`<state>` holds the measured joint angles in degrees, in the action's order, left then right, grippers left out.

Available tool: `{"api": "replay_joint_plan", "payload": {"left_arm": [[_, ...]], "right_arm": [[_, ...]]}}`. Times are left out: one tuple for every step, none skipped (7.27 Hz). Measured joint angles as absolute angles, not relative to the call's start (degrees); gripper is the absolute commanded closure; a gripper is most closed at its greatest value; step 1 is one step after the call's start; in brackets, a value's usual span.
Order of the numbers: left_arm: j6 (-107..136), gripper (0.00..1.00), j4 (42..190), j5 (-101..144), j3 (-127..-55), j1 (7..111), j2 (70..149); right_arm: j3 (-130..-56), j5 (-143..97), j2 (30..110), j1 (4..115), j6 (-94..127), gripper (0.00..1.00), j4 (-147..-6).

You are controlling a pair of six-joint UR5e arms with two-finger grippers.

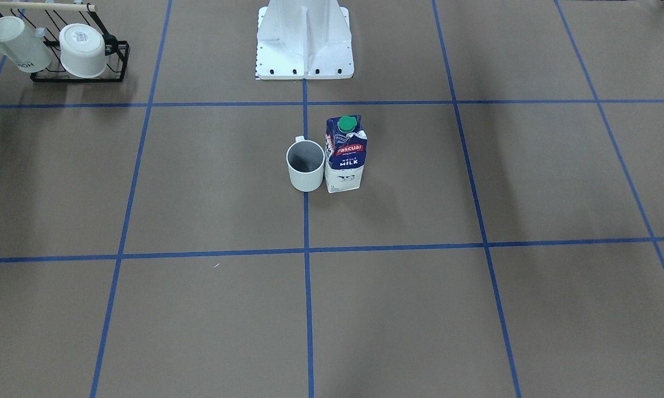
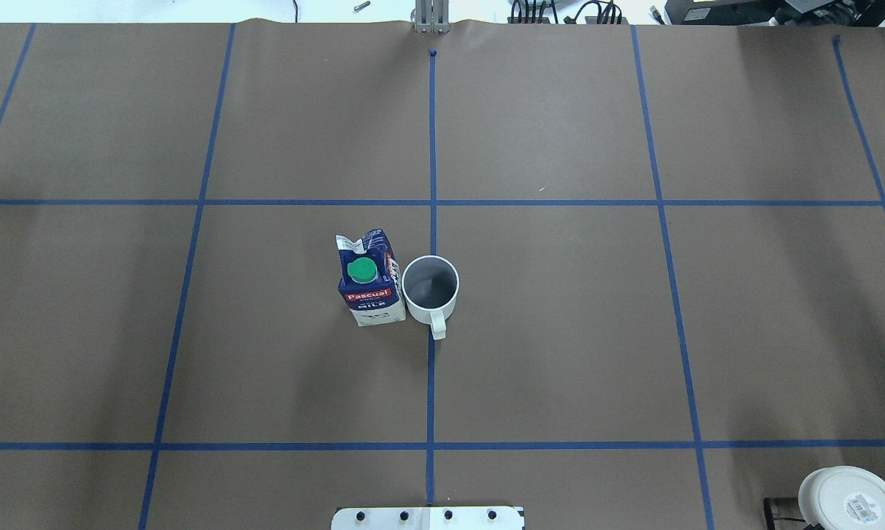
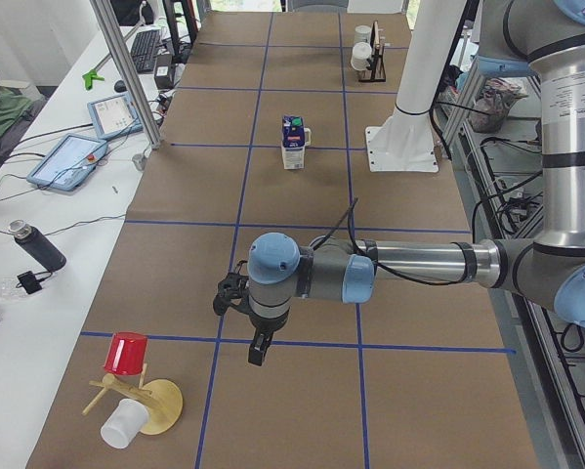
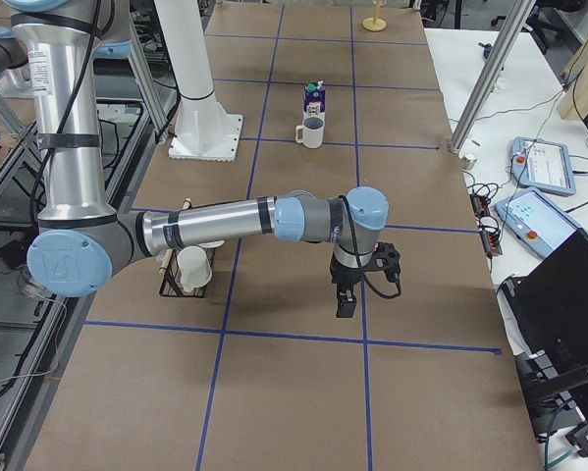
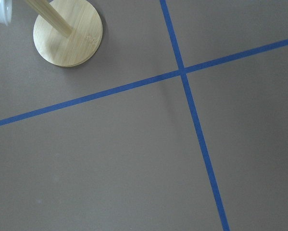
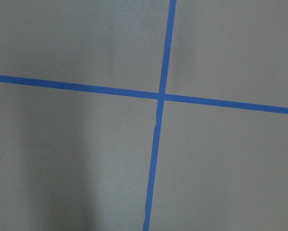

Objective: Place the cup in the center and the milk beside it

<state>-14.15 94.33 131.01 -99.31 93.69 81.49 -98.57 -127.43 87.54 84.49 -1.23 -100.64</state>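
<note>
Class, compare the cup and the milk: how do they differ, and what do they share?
Height: the milk stands taller than the cup.
Shape and colour: the cup is round and pale with a dark inside; the milk is boxy, navy and white.
Top: the cup is open; the milk is shut by a green cap.
Place: the cup sits on the blue line; the milk beside it.
Both stand upright, close together.

Cup (image 1: 305, 170): small pale grey-white mug, dark grey inside, empty. Upright, mouth up, handle toward robot base. Sits on the blue tape line (image 1: 307, 221) crossing the center (image 2: 487, 294). Milk (image 1: 346, 157): tall navy-and-white carton, green cap on, red logo band, white "MILK" text. Upright, just beside cup on robot's left, looks touching. Both on brown matte surface (image 1: 199, 182).
</note>
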Motion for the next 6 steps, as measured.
{"api": "replay_joint_plan", "payload": {"left_arm": [[-14.15,0.01,94.31,131.03,-99.31,93.70,81.48],[-14.15,0.01,94.31,131.04,-99.31,93.74,81.48],[-14.15,0.01,94.31,131.04,-99.32,93.77,81.45],[-14.15,0.01,94.31,131.04,-99.32,93.76,81.42],[-14.15,0.01,94.31,131.04,-99.30,93.75,81.40],[-14.15,0.01,94.31,131.04,-99.29,93.76,81.39]], "right_arm": [[-98.56,-127.44,87.56,84.47,-1.23,0.00,-100.64],[-98.57,-127.44,87.59,84.44,-1.23,0.00,-100.64],[-98.66,-127.44,87.61,84.37,-1.23,0.00,-100.64],[-98.70,-127.44,87.62,84.34,-1.23,0.00,-100.64],[-98.70,-127.44,87.62,84.20,-1.23,0.00,-100.63],[-98.71,-127.44,87.62,84.00,-1.23,0.00,-100.63]]}}
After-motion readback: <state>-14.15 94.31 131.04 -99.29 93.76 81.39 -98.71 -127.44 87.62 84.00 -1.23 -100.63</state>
